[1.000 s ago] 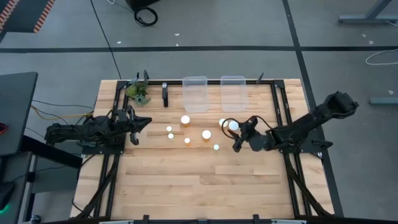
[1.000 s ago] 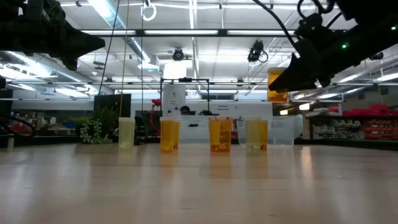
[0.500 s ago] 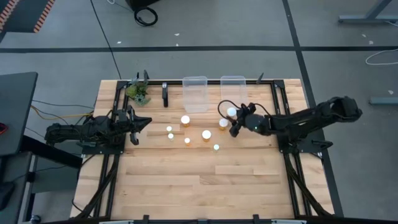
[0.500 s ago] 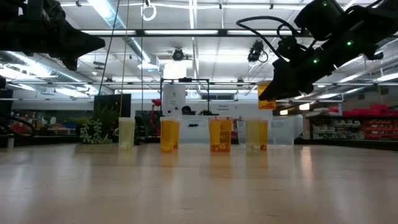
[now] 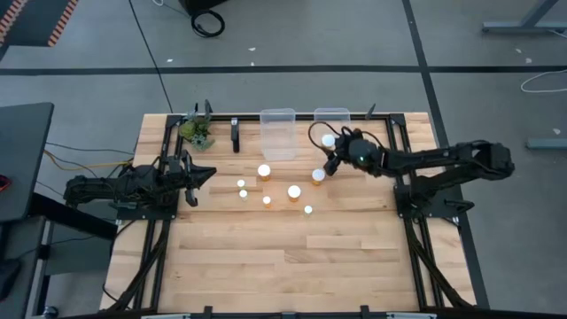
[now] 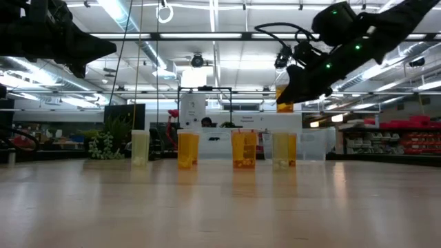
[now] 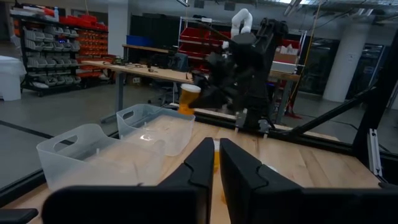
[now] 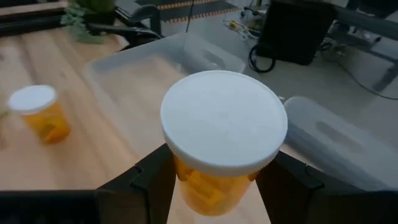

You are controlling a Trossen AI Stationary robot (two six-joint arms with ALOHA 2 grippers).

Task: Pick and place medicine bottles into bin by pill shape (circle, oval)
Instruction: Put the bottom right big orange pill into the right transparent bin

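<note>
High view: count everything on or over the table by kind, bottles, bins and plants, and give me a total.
Standing medicine bottles: 7
Held medicine bottle, in the right gripper: 1
Clear bins: 2
Plant sprig: 1
Total: 11

The high view looks straight down from above, covering the whole tabletop (image 5: 266, 257) and both arms. The low view sits at tabletop height, facing level across the surface toward the two clear bins (image 6: 313, 146) and the room behind. The left wrist view looks forward across the tabletop from some way off; it shares the bins (image 7: 99, 149) with the other views. The right wrist view is close, angled down onto the held bottle, with both bins behind it
</note>
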